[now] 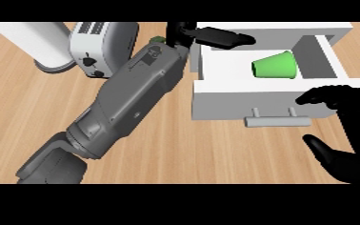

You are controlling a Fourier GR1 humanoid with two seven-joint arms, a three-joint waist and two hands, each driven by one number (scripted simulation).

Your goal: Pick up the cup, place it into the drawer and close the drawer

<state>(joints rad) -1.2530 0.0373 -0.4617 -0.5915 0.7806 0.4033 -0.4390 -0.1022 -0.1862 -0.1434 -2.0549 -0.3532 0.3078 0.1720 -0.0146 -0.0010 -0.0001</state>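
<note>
A green cup (275,66) lies on its side inside the open white drawer (218,97). The drawer's grey handle (277,121) faces me at its front. My left forearm reaches diagonally up from the lower left, and my left hand (211,35) hovers over the drawer's back left corner with straight fingers, holding nothing. My right hand (336,124) shows at the right edge, just right of the drawer's front, fingers and thumb spread apart and empty.
A white toaster (98,47) stands at the back left, partly behind my left forearm. A white cylinder on a grey base (42,45) stands left of it. Bare wooden counter (211,152) lies in front of the drawer.
</note>
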